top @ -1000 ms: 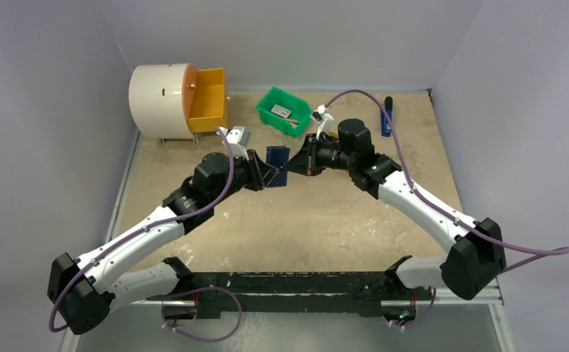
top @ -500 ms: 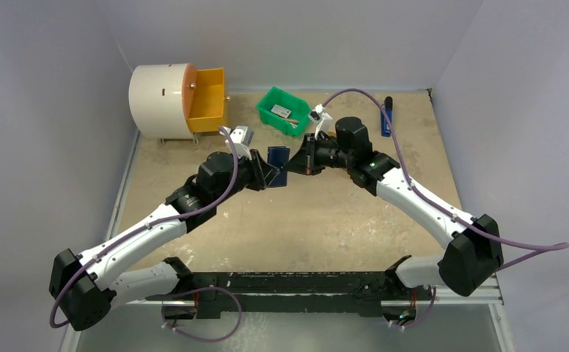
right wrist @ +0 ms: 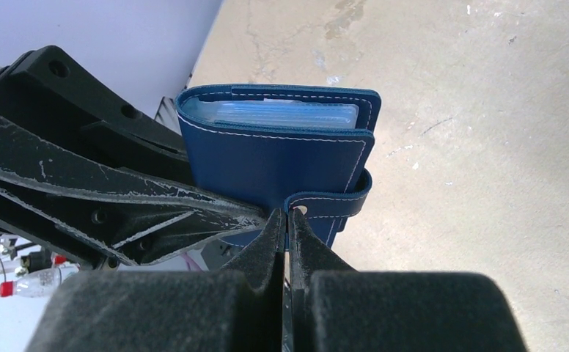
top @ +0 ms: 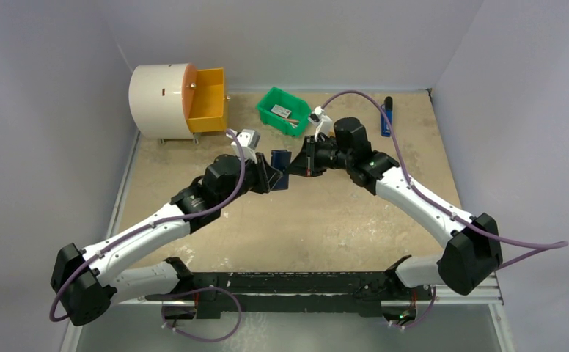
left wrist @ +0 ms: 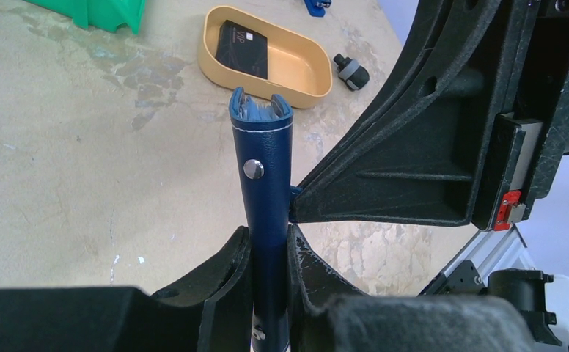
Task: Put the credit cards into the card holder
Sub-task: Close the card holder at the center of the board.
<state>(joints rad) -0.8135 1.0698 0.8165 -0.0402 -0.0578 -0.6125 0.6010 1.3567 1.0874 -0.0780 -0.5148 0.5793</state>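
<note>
The navy card holder (left wrist: 265, 165) stands on edge above the table, closed, with its silver stud (left wrist: 253, 169) facing the left wrist camera. My left gripper (left wrist: 267, 236) is shut on its lower part. From the right wrist view the card holder (right wrist: 278, 158) shows clear sleeves along its top edge, and its snap tab (right wrist: 334, 204) sticks out. My right gripper (right wrist: 289, 214) is shut on the end of that tab. Both grippers meet mid-table, left gripper (top: 271, 176) and right gripper (top: 298, 166). One black credit card (left wrist: 243, 49) lies in a tan tray (left wrist: 300, 70).
A green bin (top: 284, 111) with a light item inside stands behind the grippers. A white drum with an orange drawer (top: 207, 99) sits at the back left. A blue-and-black tool (top: 387, 116) lies at the back right. A small black-and-grey part (left wrist: 351, 71) rests beside the tray.
The left arm has shifted slightly right and forward, turning the card holder more edge-on. The right gripper has kept its hold on the tab.
</note>
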